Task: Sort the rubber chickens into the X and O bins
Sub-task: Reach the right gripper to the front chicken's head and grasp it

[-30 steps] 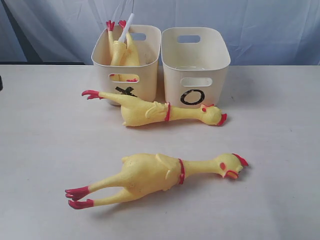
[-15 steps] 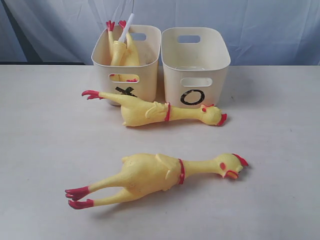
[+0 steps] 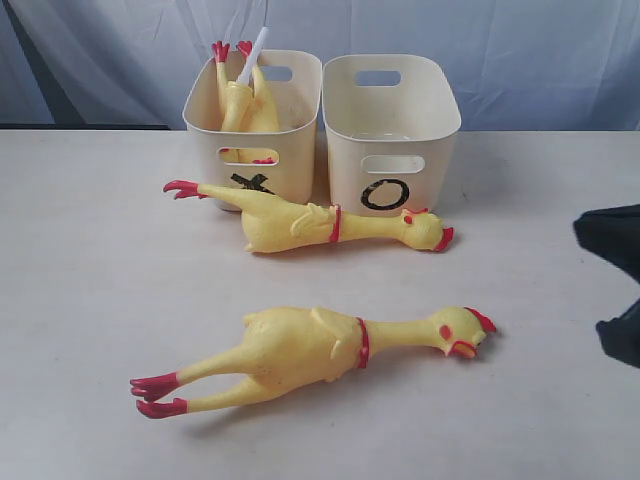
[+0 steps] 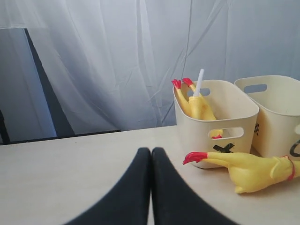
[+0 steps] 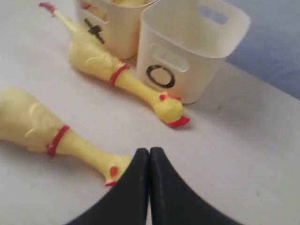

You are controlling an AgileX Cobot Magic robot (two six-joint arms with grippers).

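Backed by a white curtain, with a dark panel to one side in the left wrist view. Underneath, a pale table.

Standing side by side at the back, almost touching: X bin left, O bin right. Lying just in front of both, hiding the foot of the X mark: far chicken, feet left, head right. Well apart, closer to the front edge, with open table all round: near chicken, same way round. Poking out of the X bin, red feet up: small chicken, beside a white stick.

All yellow, with red feet, combs, beaks and neck bands.

Left gripper: fingers pressed together, high over the table, short of the X bin. Right gripper: fingers pressed together too, pointing toward the near chicken's head, apart from it, out by the table's right side.
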